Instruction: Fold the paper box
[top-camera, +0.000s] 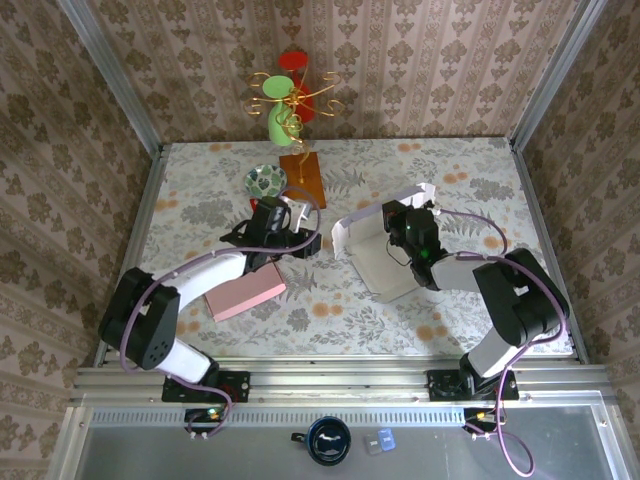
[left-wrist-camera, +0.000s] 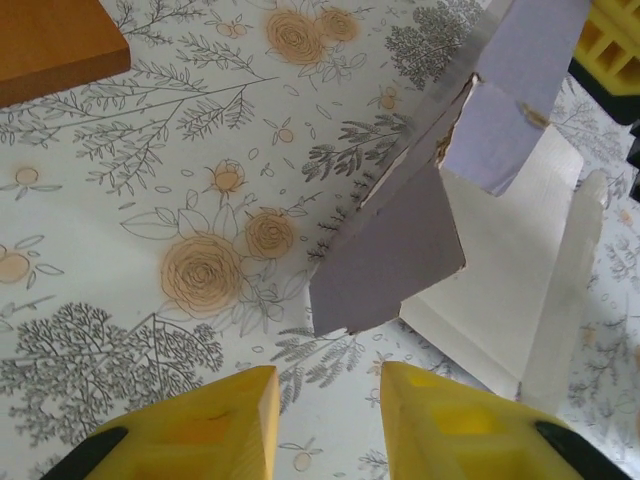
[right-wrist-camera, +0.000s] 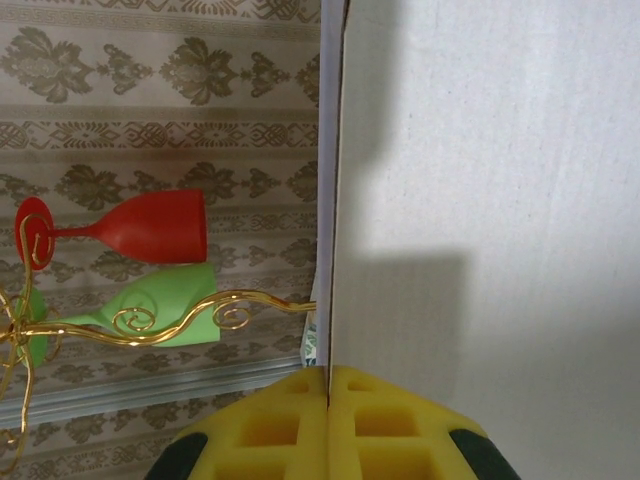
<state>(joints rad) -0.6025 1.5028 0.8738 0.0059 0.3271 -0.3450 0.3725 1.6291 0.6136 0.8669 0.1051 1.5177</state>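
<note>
Viewing from the top external camera, the paper box (top-camera: 385, 262) lies partly folded, right of the table's centre, with white walls raised. The right gripper (top-camera: 394, 214) meets its far wall. The left gripper (top-camera: 298, 238) sits just left of the box, beyond a pink block (top-camera: 245, 292).

Left wrist view: the left gripper (left-wrist-camera: 328, 400) has its jaws narrowly apart with nothing between them, near a flap of the paper box (left-wrist-camera: 390, 250).

Right wrist view: the right gripper (right-wrist-camera: 328, 395) has its jaws pressed together on the thin edge of a wall of the paper box (right-wrist-camera: 480, 200). A red goblet (right-wrist-camera: 150, 225) and a green goblet (right-wrist-camera: 150, 305) stand beyond.
</note>
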